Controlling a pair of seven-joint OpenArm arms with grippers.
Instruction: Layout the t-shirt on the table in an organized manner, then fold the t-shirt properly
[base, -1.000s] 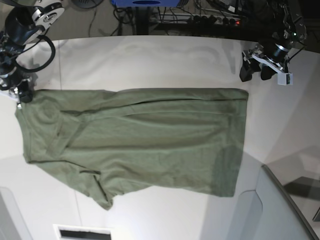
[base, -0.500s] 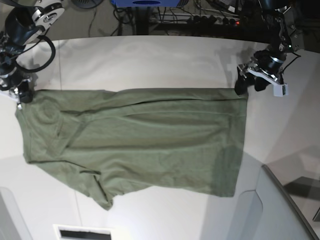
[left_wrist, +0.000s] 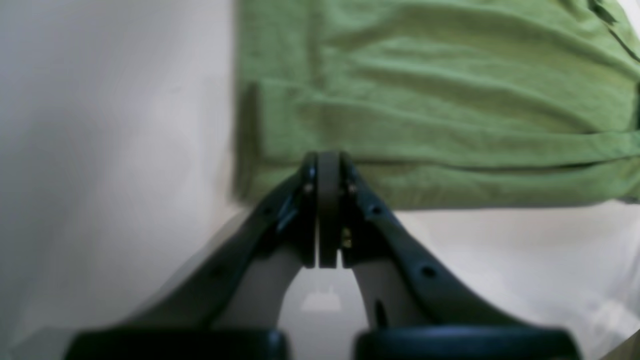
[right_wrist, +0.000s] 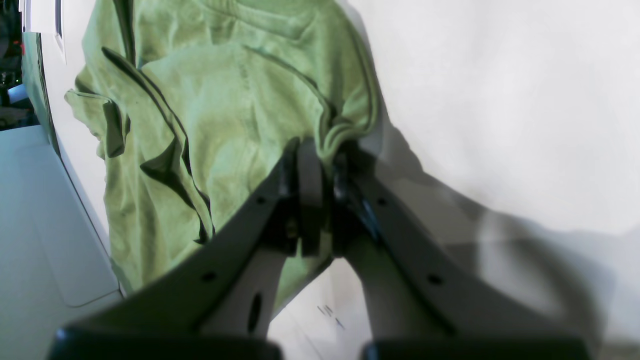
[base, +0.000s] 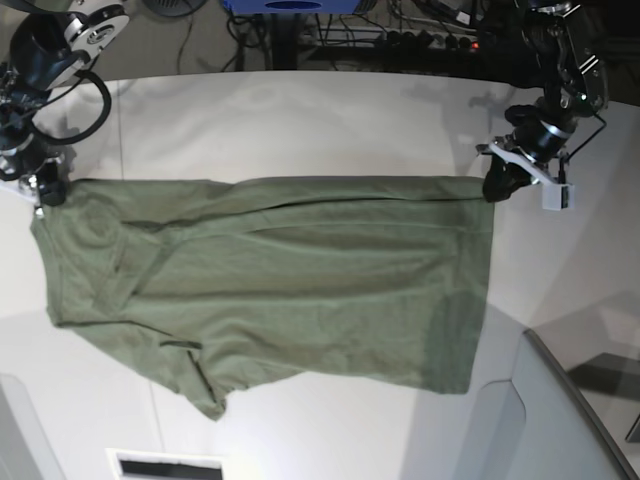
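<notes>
The olive-green t-shirt (base: 270, 280) lies spread across the white table (base: 300, 120), with its collar end at the left and its hem at the right. My left gripper (base: 495, 187) is at the hem's far right corner. In the left wrist view the left gripper (left_wrist: 327, 160) has its jaws pressed together, tips on the t-shirt's (left_wrist: 450, 100) edge. My right gripper (base: 47, 190) is at the far left corner. In the right wrist view the right gripper (right_wrist: 315, 150) is shut on a bunched fold of the t-shirt (right_wrist: 210, 100).
A grey angled panel (base: 560, 420) stands at the front right. A white frame with a dark slot (base: 165, 465) lies at the front edge. Cables and dark equipment (base: 430, 35) run behind the table's curved far edge.
My left gripper has moved to the shirt's far right hem corner and its jaws have gone from open to shut. The right gripper and the shirt have stayed put.
</notes>
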